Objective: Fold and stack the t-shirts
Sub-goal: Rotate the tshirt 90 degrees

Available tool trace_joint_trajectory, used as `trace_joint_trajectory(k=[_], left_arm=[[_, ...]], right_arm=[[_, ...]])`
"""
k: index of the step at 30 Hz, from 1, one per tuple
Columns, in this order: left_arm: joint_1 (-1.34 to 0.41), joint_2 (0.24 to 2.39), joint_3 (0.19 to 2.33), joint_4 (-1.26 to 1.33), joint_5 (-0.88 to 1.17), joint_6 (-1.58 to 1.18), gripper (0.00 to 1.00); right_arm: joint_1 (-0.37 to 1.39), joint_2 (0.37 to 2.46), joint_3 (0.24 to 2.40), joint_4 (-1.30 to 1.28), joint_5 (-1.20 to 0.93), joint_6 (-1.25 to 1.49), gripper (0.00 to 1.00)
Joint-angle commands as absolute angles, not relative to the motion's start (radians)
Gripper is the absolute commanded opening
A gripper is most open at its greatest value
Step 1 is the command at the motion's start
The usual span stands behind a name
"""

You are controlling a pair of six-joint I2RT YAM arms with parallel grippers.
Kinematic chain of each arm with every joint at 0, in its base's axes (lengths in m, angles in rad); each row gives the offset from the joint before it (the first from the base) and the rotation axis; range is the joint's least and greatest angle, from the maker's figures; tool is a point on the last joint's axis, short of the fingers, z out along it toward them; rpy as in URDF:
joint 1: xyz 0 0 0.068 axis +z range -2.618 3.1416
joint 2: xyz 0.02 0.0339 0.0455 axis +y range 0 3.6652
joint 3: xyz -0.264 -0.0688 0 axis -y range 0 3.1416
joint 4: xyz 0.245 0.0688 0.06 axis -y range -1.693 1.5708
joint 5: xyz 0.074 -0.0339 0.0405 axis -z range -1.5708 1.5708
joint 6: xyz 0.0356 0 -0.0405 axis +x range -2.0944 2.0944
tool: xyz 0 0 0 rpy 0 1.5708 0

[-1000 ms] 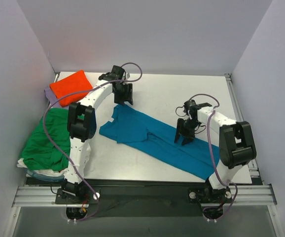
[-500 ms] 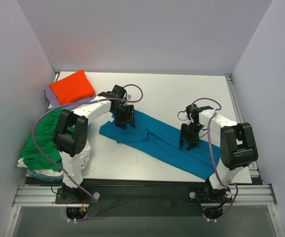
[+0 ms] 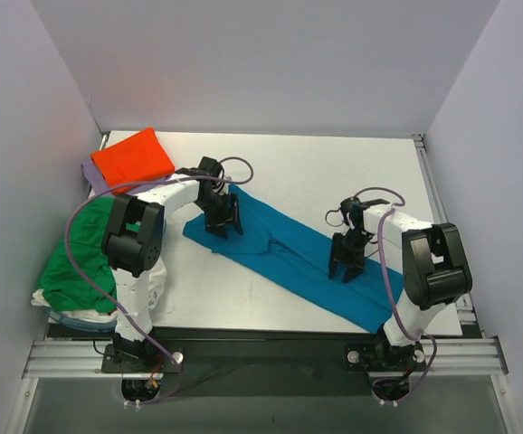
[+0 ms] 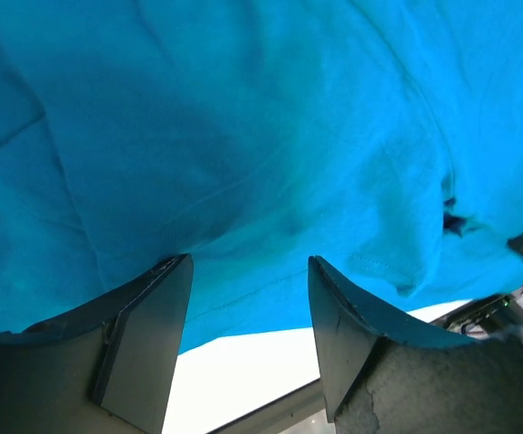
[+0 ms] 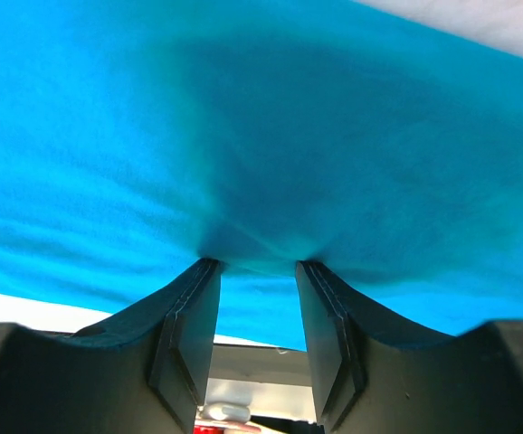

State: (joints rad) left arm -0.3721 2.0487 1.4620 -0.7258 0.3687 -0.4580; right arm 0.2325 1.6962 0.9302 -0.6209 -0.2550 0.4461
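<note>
1. Overhead first: the teal t-shirt (image 3: 280, 258) lies as a long diagonal band across the table (image 3: 334, 172), from the far left towards the near right corner. The left gripper (image 3: 223, 221) sits on its far-left end and the right gripper (image 3: 345, 268) on its middle, towards the near end. The orange t-shirt (image 3: 133, 158) and green t-shirt (image 3: 85, 253) lie well apart on the left, so the step in hand looks like taking hold of the teal one for a fold.

2. Left wrist view: the left gripper (image 4: 248, 271) is spread wide, both fingers (image 4: 144, 334) pressed onto the teal t-shirt (image 4: 243, 136) close to its hem, with a strip of table (image 4: 243, 380) showing beyond. The cloth between the tips is nearly flat. Closing from here should gather only the layers wanted, so it would pay to press lightly and let the tips scoop the edge.

3. Right wrist view: the right gripper (image 5: 257, 267) stands narrower but not closed, its fingers (image 5: 189, 334) touching the teal t-shirt (image 5: 261, 136), which puckers into a small dip between them. That pucker probably gives enough to pinch. Both arms should likely close together and lift evenly, or the band may twist or drag across the table.
</note>
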Motion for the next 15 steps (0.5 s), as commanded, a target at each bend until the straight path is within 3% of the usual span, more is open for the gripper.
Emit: trace_joint_trajectory(k=[1, 15], left_arm=[[-0.356, 2.167, 1.612, -0.733, 0.304, -0.381, 0.65], [-0.327, 2.513, 2.259, -0.957, 0.278, -0.242, 0.65]], right_arm=[[0.268, 1.733, 0.89, -0.609, -0.275, 0.494, 0.4], [0.555, 1.779, 1.022, -0.571, -0.379, 0.722, 0.4]])
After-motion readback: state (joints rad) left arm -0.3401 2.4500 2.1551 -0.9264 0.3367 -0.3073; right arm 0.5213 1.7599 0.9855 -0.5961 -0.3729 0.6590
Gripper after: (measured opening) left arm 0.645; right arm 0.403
